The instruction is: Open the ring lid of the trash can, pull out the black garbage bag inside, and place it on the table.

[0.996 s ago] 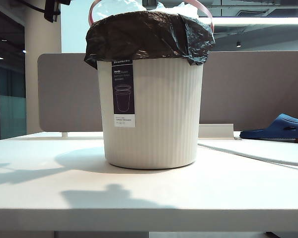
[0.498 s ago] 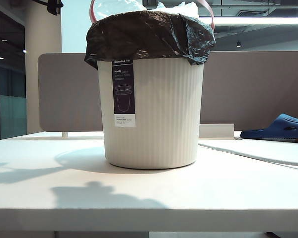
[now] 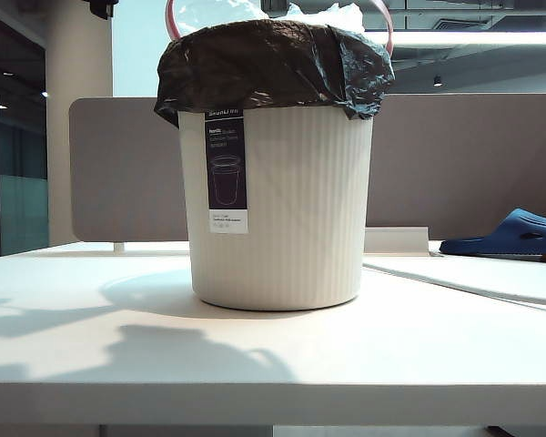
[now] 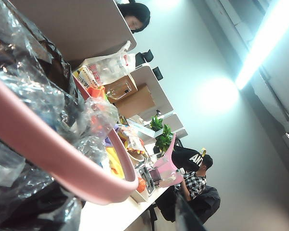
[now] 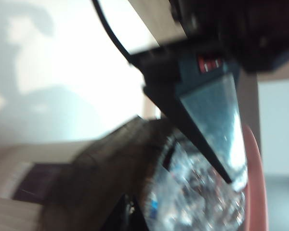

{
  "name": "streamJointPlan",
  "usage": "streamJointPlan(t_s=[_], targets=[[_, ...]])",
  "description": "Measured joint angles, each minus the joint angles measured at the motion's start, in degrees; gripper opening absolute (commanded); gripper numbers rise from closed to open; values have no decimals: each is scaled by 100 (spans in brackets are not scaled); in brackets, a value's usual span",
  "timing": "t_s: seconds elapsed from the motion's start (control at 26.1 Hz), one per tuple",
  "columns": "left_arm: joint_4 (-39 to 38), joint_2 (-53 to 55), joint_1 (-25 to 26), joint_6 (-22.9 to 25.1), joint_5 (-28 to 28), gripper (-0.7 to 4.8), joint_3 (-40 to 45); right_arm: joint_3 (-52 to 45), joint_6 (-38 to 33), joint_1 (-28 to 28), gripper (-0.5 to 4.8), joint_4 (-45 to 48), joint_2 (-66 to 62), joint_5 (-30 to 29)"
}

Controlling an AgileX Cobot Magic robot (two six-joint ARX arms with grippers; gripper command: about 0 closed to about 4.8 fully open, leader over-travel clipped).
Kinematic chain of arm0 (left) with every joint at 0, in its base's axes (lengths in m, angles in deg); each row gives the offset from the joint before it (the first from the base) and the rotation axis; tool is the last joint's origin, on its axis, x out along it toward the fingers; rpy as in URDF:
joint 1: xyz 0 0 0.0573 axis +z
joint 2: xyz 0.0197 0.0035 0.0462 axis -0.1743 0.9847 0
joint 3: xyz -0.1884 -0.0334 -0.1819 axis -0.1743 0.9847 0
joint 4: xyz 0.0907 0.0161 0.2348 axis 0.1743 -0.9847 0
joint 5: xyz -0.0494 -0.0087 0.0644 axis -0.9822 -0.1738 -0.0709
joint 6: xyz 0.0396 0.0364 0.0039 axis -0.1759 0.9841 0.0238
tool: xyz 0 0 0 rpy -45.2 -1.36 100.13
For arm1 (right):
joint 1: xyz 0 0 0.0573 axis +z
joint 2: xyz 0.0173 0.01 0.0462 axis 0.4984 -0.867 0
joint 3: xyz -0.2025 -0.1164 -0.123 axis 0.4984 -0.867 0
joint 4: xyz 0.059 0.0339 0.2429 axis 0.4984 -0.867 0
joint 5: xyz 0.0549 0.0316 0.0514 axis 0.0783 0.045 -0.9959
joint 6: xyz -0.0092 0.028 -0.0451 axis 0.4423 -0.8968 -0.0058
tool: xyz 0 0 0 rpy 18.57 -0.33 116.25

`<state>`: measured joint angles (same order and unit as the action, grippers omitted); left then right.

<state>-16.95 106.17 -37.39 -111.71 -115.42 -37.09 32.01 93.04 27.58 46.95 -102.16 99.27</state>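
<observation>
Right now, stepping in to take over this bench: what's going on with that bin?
A two-armed robot is working at the top of the trash can on the table. The ring lid is tilted up above the rim. The black garbage bag is not out yet, its edge folded over the rim. The right gripper is shut, just above the can's mouth. The left gripper is beside the ring lid; its camera looks along the lid.

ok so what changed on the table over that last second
The shadow on the table front grew and spread left; the dark arm part at top left rose nearly out of view. Nothing grabbed or released. Trash can, black garbage bag, ring lid unmoved. Right claw shut above the bag; left claw beside the ring lid, state unclear.
</observation>
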Motion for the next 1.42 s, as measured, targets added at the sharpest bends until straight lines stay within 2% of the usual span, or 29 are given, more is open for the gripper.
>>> streamJointPlan(t_s=[0.15,0.5,1.0,1.42], targets=[[0,0,0,2,-7,251,0,0,175,-9,-1,505,-216,581],[0,0,0,0,-105,251,0,0,365,-31,-1,997,-435,973],[15,0,0,-17,-111,251,0,0,393,-234,-1,1508,-457,1110],[157,0,0,-68,-168,251,0,0,415,-409,-1,1523,-459,1137]])
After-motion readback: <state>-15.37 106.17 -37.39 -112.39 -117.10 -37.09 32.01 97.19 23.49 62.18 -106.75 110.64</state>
